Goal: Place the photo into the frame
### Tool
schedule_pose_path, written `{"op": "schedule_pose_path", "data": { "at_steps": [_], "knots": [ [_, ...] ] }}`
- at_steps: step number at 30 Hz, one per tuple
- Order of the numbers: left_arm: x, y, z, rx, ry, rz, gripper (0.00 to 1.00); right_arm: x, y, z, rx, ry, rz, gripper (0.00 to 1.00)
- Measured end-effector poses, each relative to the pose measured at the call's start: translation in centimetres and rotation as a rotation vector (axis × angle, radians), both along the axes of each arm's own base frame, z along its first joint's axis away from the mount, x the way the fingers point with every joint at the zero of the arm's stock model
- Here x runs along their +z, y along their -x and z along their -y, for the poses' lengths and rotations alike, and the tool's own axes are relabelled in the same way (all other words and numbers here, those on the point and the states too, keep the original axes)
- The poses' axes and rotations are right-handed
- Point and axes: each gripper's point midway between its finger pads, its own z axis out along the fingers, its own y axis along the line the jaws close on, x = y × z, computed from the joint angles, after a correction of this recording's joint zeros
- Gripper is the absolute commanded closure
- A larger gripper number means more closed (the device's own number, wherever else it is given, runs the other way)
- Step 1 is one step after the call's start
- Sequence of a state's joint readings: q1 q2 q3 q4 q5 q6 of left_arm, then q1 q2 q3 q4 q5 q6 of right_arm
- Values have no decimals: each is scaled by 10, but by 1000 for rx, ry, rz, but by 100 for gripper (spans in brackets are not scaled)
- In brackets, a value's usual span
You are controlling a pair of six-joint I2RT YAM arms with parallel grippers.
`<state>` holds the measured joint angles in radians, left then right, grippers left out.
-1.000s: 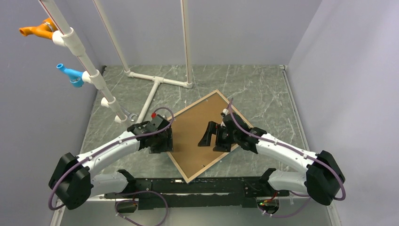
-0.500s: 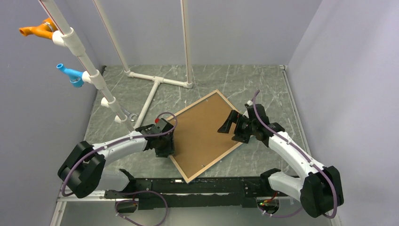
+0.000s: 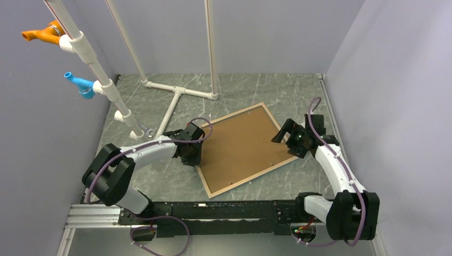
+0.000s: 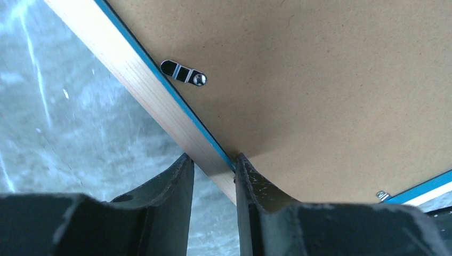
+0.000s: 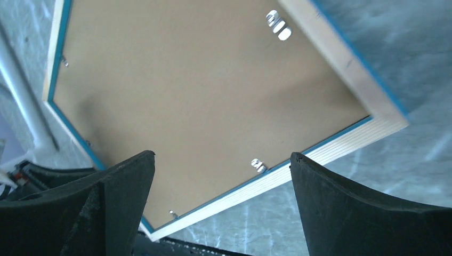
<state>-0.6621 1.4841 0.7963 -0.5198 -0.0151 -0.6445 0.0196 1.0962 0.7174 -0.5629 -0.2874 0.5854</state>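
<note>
The frame (image 3: 251,178) lies face down on the table, light-wood rail up with a blue inner lip, and a brown backing board (image 3: 242,146) fills it. The photo is hidden. My left gripper (image 3: 191,154) is low at the frame's left edge. In the left wrist view it (image 4: 213,160) straddles the wood rail (image 4: 138,74): one finger (image 4: 250,186) touches the rail's inner lip, while the other finger touches its outer edge. My right gripper (image 3: 290,140) hovers wide open over the frame's right corner (image 5: 373,120), holding nothing.
A small metal turn clip (image 4: 184,73) sits on the board near the left rail. White PVC pipes (image 3: 178,96) stand behind the frame, and a slanted pole at the left carries an orange fitting (image 3: 42,33) and a blue one (image 3: 79,84). Grey walls close in both sides.
The frame has turned a little and slid right. My right gripper has moved off the board to its right corner. My left gripper has reached onto the left rail and narrowed its jaws.
</note>
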Motion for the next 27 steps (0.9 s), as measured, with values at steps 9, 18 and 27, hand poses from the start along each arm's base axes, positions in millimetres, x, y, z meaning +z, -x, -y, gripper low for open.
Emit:
{"op": "schedule_pose_path", "data": {
  "at_steps": [9, 18, 27],
  "knots": [
    [2, -21, -5, -122, -6, 101, 79, -14, -10, 63, -192, 52, -52, 0],
    [2, -11, -15, -146, 2, 138, 77, -48, -21, 69, -199, 41, -148, 0],
    [2, -11, -14, -147, 7, 121, 72, -67, -17, 44, -105, -72, -162, 1]
  ]
}}
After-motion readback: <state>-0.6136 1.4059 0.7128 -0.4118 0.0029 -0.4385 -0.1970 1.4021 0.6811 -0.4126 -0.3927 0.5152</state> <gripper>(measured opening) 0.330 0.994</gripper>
